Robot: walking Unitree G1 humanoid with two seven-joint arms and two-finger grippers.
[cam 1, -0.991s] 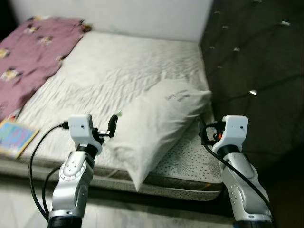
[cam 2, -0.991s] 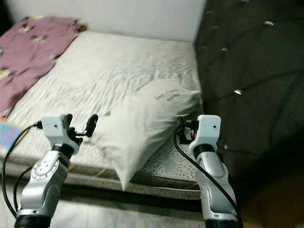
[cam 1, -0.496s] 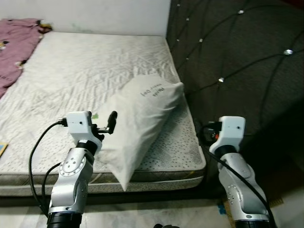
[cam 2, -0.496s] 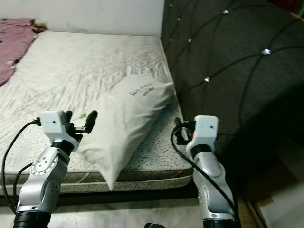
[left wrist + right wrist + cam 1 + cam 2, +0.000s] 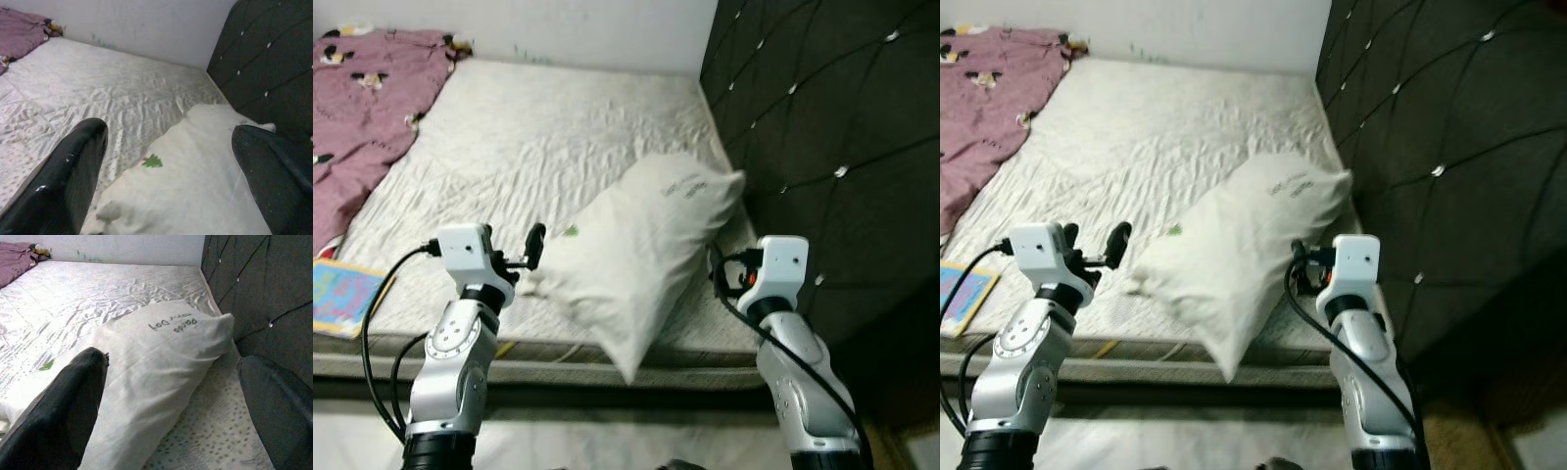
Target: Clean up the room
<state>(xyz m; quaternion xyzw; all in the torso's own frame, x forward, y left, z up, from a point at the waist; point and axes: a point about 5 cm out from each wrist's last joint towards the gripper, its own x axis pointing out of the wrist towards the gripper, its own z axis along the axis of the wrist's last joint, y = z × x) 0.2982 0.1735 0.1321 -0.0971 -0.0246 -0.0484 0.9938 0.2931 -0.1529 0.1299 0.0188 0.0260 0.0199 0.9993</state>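
White rumpled pillow [image 5: 646, 250] lies askew on the white mattress [image 5: 538, 137], corner overhanging the edge. Left gripper [image 5: 166, 147] and right gripper [image 5: 171, 377] gape empty around it. Risk: a one-sided pinch drags it floorward.

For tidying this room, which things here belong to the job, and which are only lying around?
Belongs to the job:
pillow, hanging over the mattress edge
purple blanket, spread loosely
colourful book at the bed's edge
left end effector, open beside the pillow
right end effector, open

Just there:
mattress
dark tufted headboard
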